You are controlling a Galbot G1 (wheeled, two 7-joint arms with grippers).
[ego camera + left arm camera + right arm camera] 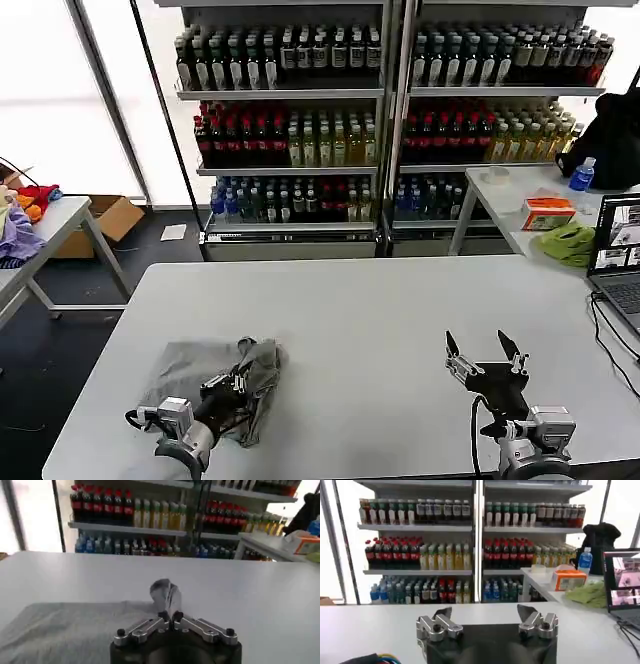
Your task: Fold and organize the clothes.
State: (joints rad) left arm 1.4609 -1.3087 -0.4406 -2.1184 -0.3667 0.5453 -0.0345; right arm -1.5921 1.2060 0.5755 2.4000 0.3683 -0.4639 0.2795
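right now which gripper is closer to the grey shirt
Left. The left gripper is pinching a fold of the grey shirt; the right gripper hovers open over bare table, well off to the side.

My work surface is a pale grey table (360, 310) running across the head view. A light grey T-shirt (190, 370) lies crumpled on it near the front edge on my left side, and a black cable (605, 335) trails over its right end.
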